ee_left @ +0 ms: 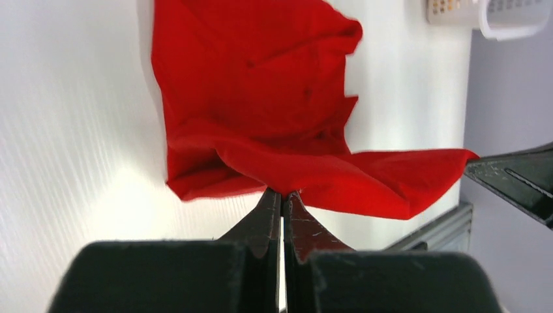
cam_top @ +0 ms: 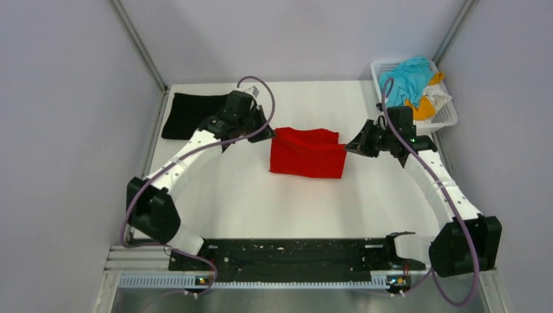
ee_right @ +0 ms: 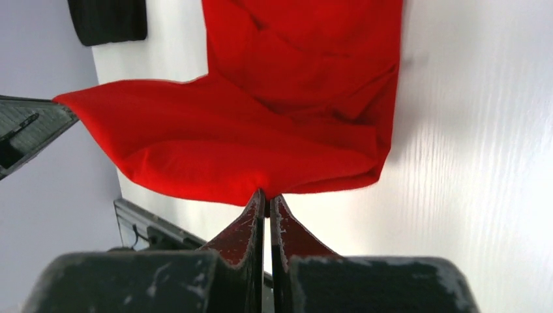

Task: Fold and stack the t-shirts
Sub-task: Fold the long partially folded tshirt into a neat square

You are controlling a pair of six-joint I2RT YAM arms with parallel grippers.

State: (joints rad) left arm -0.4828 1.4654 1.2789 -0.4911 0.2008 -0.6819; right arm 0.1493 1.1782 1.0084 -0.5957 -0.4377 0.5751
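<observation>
A red t-shirt [cam_top: 308, 152] lies partly folded in the middle of the table. My left gripper [cam_top: 269, 132] is shut on its left edge; the left wrist view shows the fingertips pinching the red cloth [ee_left: 313, 176] and lifting a fold. My right gripper [cam_top: 351, 147] is shut on its right edge; the right wrist view shows the tips pinching the red cloth [ee_right: 248, 163]. A folded black t-shirt [cam_top: 190, 114] lies flat at the far left, and it also shows in the right wrist view [ee_right: 107, 19].
A white basket [cam_top: 443, 120] at the far right corner holds crumpled blue [cam_top: 411, 77], orange and white garments. A black rail [cam_top: 287, 254] runs along the near edge between the arm bases. Grey walls enclose the table.
</observation>
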